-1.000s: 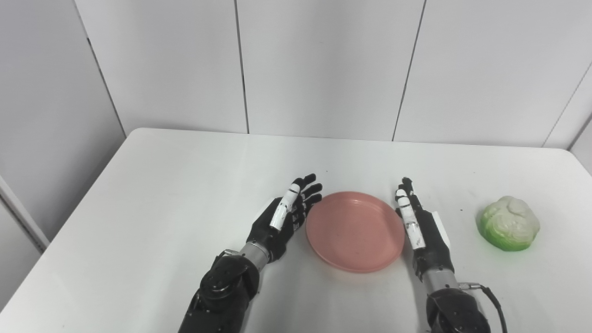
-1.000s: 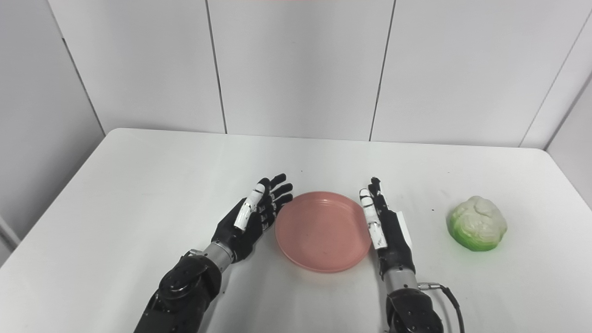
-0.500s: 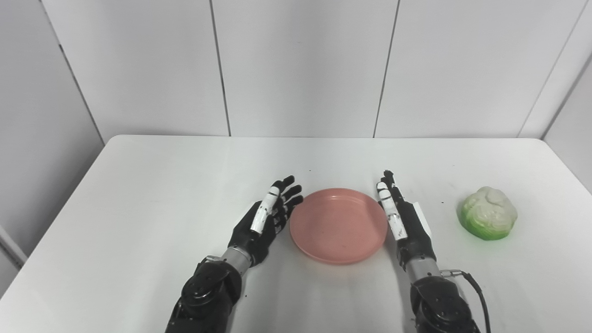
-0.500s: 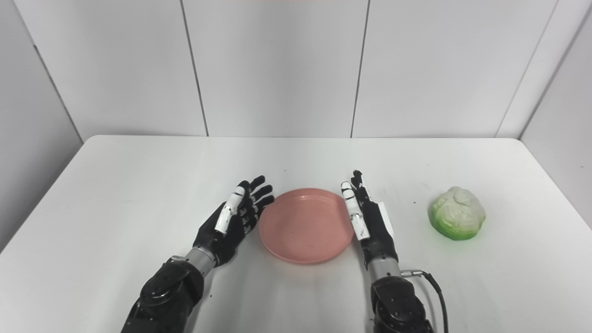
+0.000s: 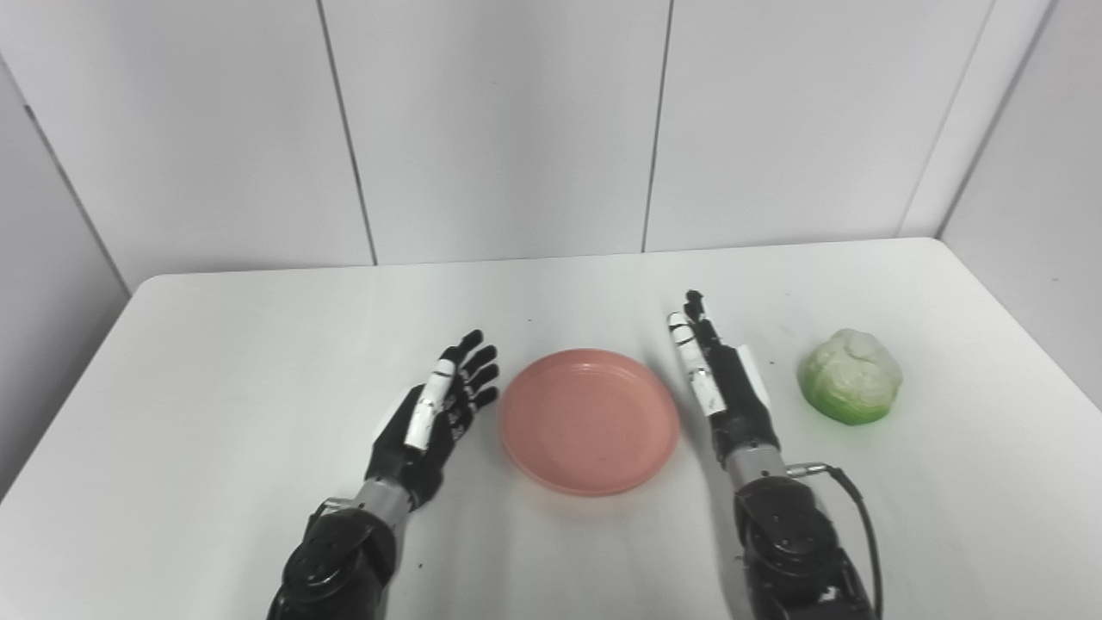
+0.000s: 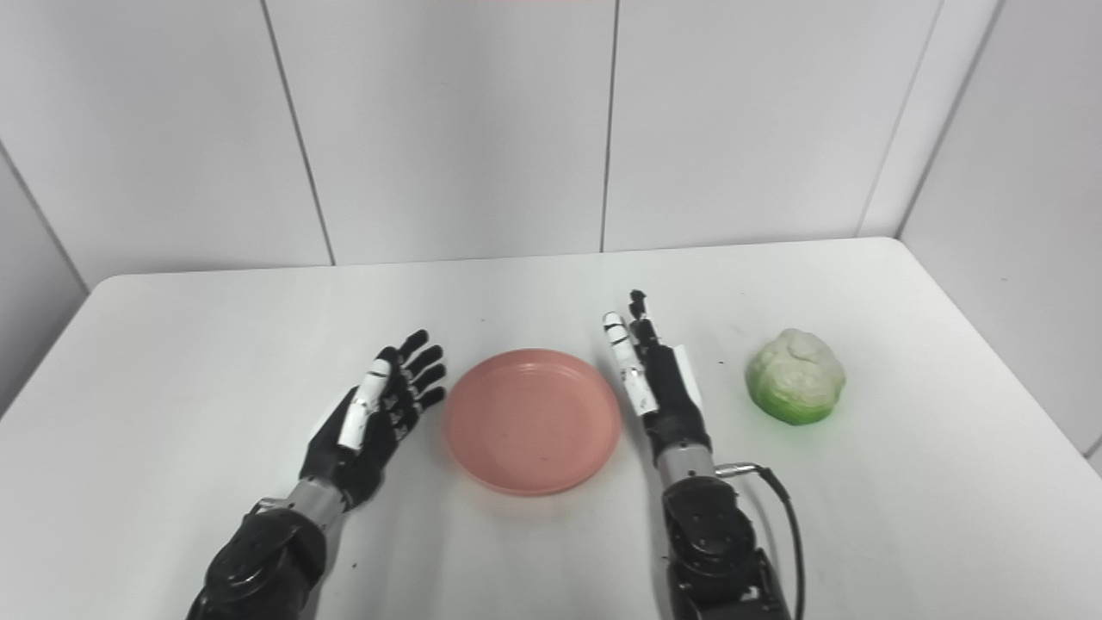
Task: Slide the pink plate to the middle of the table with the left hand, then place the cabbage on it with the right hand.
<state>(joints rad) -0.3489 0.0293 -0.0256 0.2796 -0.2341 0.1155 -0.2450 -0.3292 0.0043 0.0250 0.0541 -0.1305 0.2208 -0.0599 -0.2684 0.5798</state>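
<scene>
Currently: left robot hand [image 5: 435, 413] fingers spread, holding nothing | right robot hand [image 5: 723, 387] fingers straight, empty | pink plate [image 5: 590, 420] flat on worktop [image 5: 215, 362] between both, touching neither | cabbage [image 5: 850, 376] just right of right robot hand, apart

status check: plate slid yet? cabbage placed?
Done, by the look of it: the pink plate lies near the table's middle, with the left hand open beside its left edge, not touching it. In hand: nothing; the right hand is open between plate and cabbage. Left: the cabbage sits untouched on the table to the right and must be grasped and set on the plate.
</scene>
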